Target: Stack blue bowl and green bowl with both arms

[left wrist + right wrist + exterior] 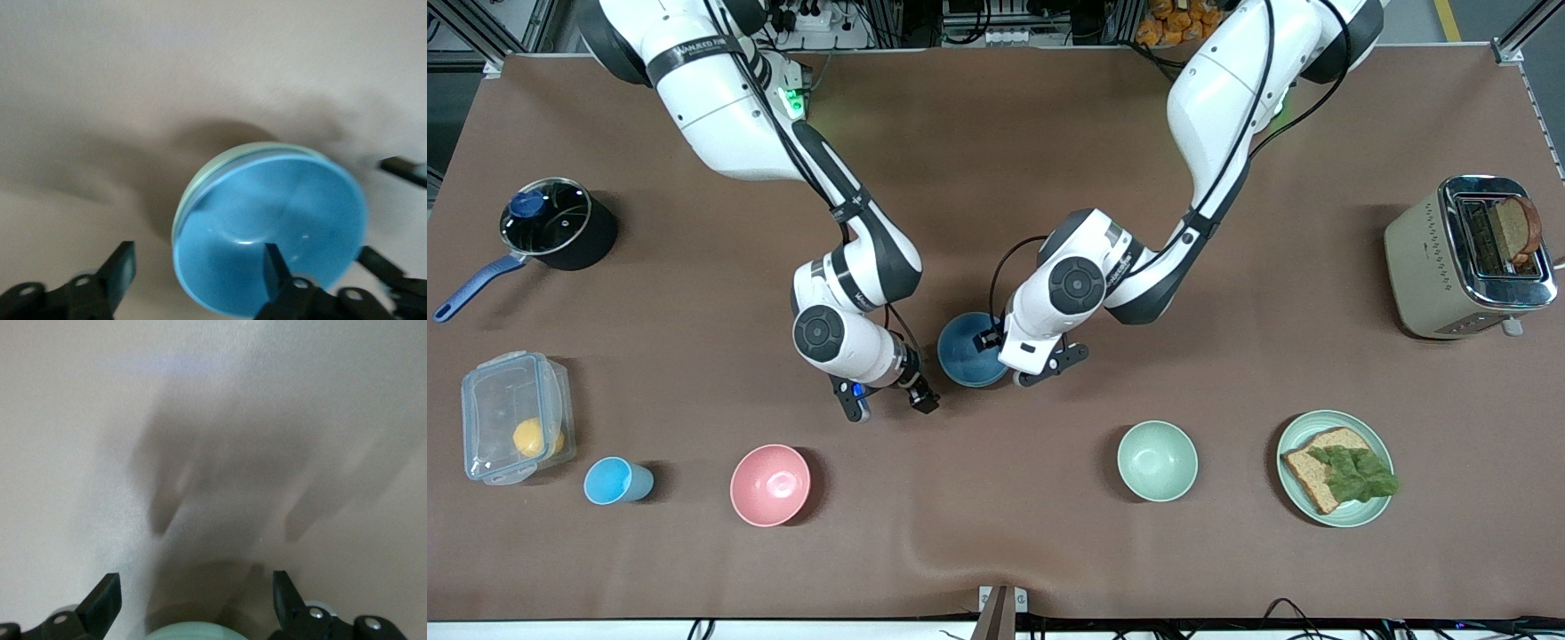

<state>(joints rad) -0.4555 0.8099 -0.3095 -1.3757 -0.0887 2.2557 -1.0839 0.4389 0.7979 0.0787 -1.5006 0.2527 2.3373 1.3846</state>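
The blue bowl [969,351] sits mid-table, nested in the green bowl, whose rim shows under it in the left wrist view [220,167]. In that view the blue bowl [280,220] is glossy inside. My left gripper [1021,366] [197,267] is open at the bowl's edge, one finger [273,267] over its inside and the other outside. My right gripper [889,404] [193,593] is open and empty beside the stack, toward the right arm's end. A pale green curved edge [193,632] shows between its fingers.
A paler mint bowl [1157,460], a pink bowl [770,484], a light-blue cup [615,481] and a plate with bread [1336,480] lie nearer the front camera. A plastic box [514,428], a pot [556,222] and a toaster [1472,258] stand at the table's ends.
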